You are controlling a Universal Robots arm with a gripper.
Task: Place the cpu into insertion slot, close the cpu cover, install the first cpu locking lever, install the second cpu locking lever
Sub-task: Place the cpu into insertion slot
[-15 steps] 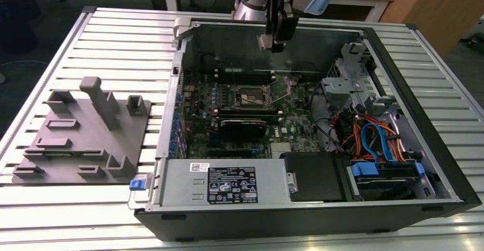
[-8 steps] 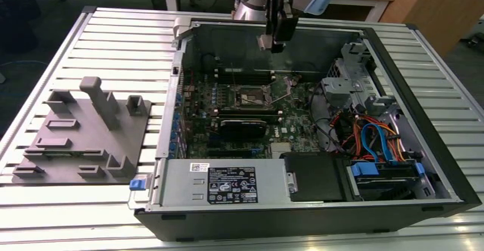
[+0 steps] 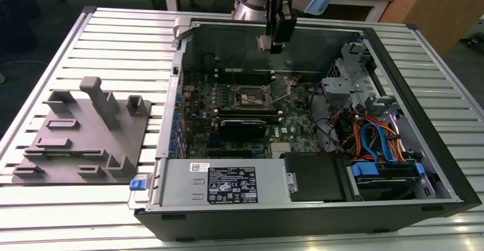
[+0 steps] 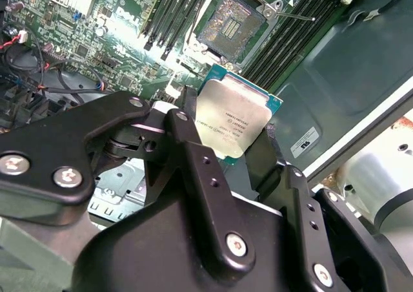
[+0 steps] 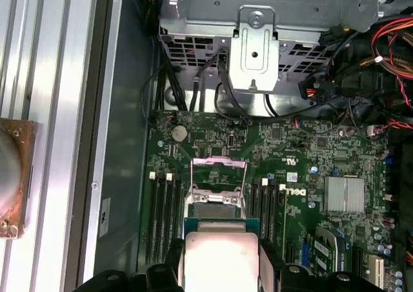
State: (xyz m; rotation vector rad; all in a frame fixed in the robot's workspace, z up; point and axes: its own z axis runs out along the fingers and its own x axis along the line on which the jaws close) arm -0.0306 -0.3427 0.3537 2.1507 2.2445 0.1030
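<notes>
In both wrist views my gripper [image 4: 229,132] [image 5: 221,261] is shut on the cpu [image 4: 233,119] [image 5: 219,256], a flat square chip with a silvery top and green edge, pinched by two opposite sides. In the exterior view the gripper [image 3: 274,45] hangs over the back of the open computer case, above and behind the insertion slot [image 3: 250,96]. The slot [image 4: 229,22] [image 5: 215,208] lies open with its dark contact field exposed. The cpu cover [image 5: 219,165] is tilted up at the slot's far side. Thin locking levers [image 4: 287,15] stand loose beside the slot.
Black memory slots [image 5: 162,218] flank the socket on both sides. A metal drive cage [image 3: 354,84] and coloured cables [image 3: 372,135] fill the case on the exterior view's right. The power supply [image 3: 226,183] sits in front. A grey fixture [image 3: 83,132] lies on the slatted table.
</notes>
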